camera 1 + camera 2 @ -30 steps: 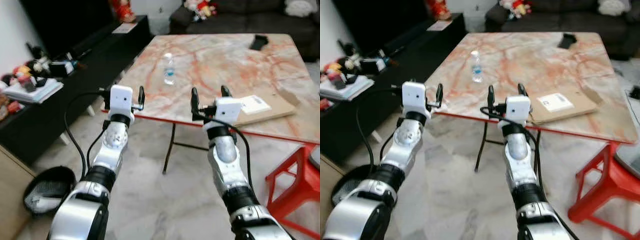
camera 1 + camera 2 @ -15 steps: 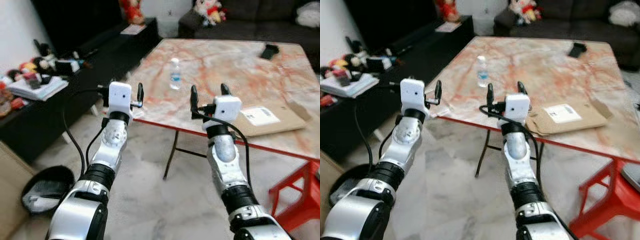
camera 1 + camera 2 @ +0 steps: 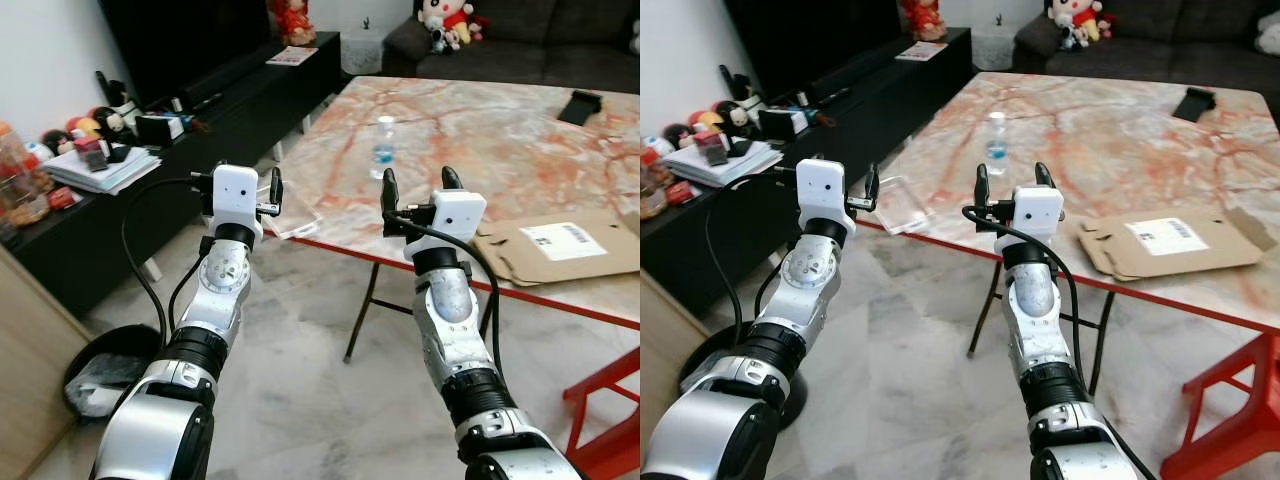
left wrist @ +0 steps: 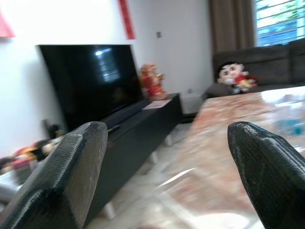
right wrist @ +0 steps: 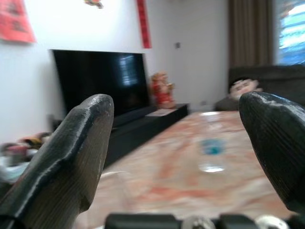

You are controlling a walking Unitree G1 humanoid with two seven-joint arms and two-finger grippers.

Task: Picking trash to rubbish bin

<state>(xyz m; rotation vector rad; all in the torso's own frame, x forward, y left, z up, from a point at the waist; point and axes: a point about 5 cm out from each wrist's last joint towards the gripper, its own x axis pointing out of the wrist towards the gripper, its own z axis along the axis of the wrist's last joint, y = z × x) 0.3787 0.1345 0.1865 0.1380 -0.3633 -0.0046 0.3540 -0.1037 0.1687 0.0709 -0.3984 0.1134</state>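
A small plastic water bottle (image 3: 384, 147) stands upright on the marble table (image 3: 500, 150), and it is blurred in the right wrist view (image 5: 211, 152). A clear plastic tray (image 3: 295, 220) lies at the table's near left edge. A black bin (image 3: 108, 365) with a white bag inside sits on the floor at lower left. My left gripper (image 3: 245, 183) is raised in front of the table edge, open and empty. My right gripper (image 3: 418, 188) is raised beside it, also open and empty, short of the bottle. Wide gaps separate the fingers in both wrist views (image 4: 62, 176) (image 5: 71, 157).
A flattened cardboard box (image 3: 560, 250) lies on the table's right side, and a black phone (image 3: 581, 105) at its far edge. A low black TV cabinet (image 3: 200, 110) with toys and books runs along the left. A red stool (image 3: 610, 420) stands at lower right.
The camera has shifted, so the table and bottle sit further right and the clear tray has come into view. Both arms hold the same raised, open pose.
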